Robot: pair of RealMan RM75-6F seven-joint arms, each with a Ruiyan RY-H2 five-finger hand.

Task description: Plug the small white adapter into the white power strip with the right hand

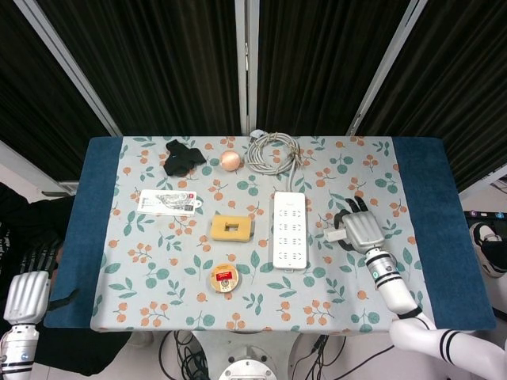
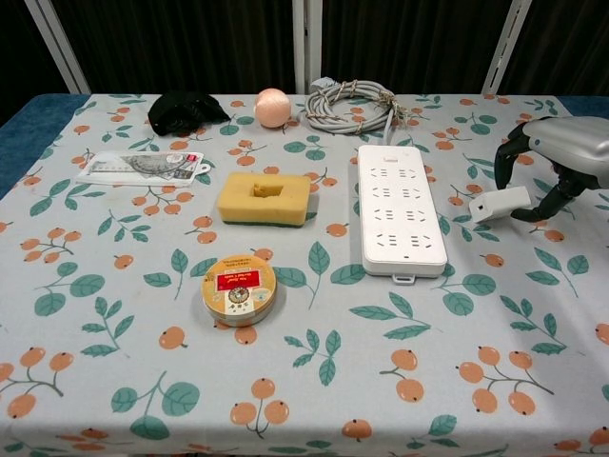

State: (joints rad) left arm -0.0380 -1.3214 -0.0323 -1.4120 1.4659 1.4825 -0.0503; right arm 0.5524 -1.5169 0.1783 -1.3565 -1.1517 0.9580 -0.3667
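Observation:
The white power strip (image 1: 290, 230) (image 2: 400, 208) lies flat in the middle of the table, its grey cable (image 1: 272, 151) (image 2: 354, 105) coiled behind it. My right hand (image 1: 362, 229) (image 2: 566, 152) holds the small white adapter (image 1: 336, 233) (image 2: 500, 204) in its fingers, lifted off the cloth and tilted, just right of the strip. My left hand (image 1: 26, 295) hangs off the table's left front corner with nothing in it; whether its fingers are apart or curled is unclear.
A yellow sponge (image 2: 265, 198), a round tin (image 2: 239, 288), a flat packet (image 2: 143, 167), a black cloth (image 2: 183, 109) and a peach ball (image 2: 272, 107) lie left of the strip on the floral tablecloth (image 2: 314, 381).

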